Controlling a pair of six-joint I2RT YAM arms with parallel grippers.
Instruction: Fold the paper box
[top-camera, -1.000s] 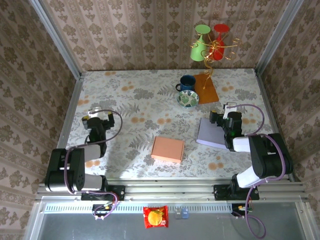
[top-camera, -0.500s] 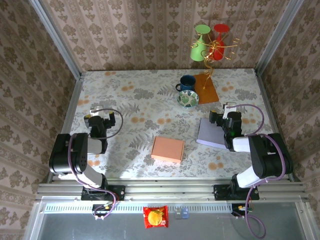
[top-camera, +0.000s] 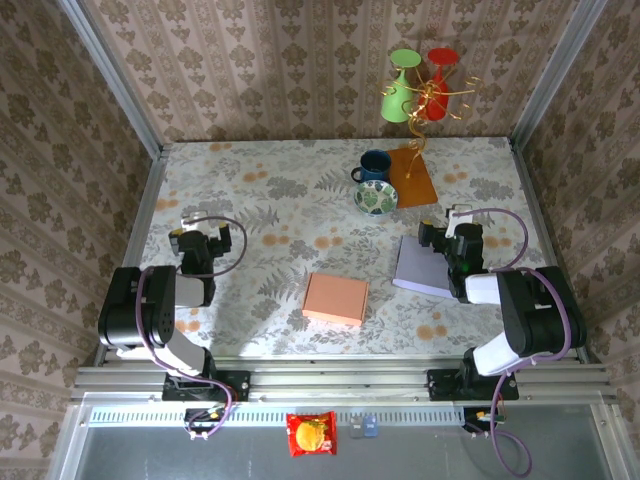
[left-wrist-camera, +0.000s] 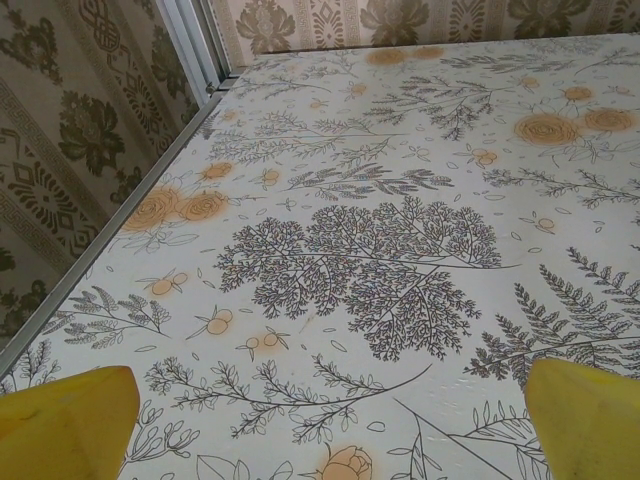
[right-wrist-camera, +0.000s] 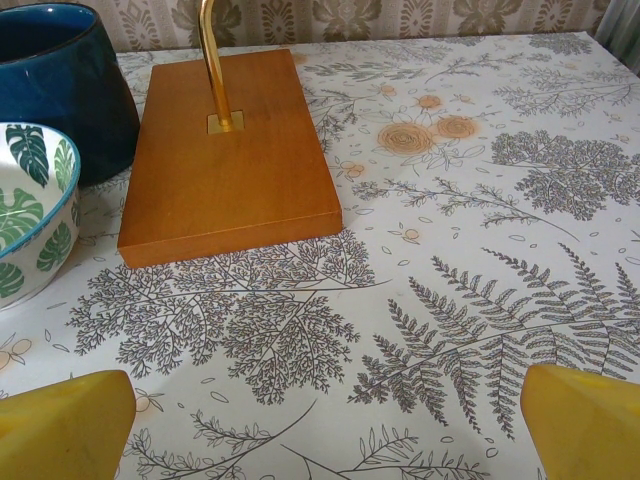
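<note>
Both spread wide with nothing gripped, left end effector (top-camera: 190, 230) at 9 o'clock, right end effector (top-camera: 450, 228) at 3, paper box (top-camera: 336, 298) laid between them.

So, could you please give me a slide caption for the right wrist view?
Open right end effector over the floral table, facing the wooden stand base, blue mug and leaf-patterned bowl.

The paper box (top-camera: 336, 298) is salmon-orange; the table (top-camera: 260, 200) wears white cloth with grey ferns and orange blooms. The mug (top-camera: 374, 165) is navy; the bowl (top-camera: 376, 197) white with green leaves; the sheet (top-camera: 415, 270) lavender.
</note>
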